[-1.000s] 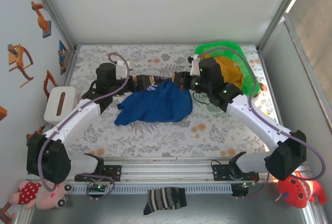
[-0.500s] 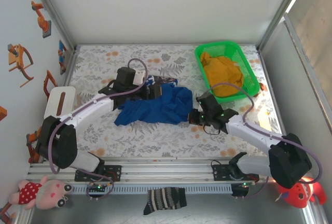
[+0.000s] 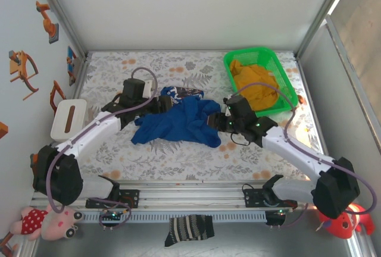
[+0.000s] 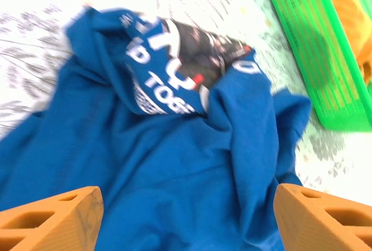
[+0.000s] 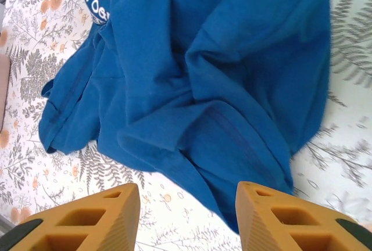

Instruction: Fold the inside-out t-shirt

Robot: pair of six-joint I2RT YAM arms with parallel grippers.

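Having just let go of the cloth, the right tool stands with its fingers apart, like the left tool. The inside-out t-shirt lies crumpled on the counter between the arms. No fold appears started.

Landmark: aluminium mounting rail.

- Left arm and right arm: white shell links with black rounded joint housings. The bulkiest housings sit just above the rail ends.
- Base brackets: black, seated on the rail.
- Left cable and right cable: mauve, one per arm, looping free at the end far from the rail.
- Small green lights on the right arm's black housings, far from the rail.
- Left gripper: fingers orange, wedge-shaped, with slotted cut-outs.
- Right gripper: fingers the same orange, also slotted, with dark patches at the near corners.
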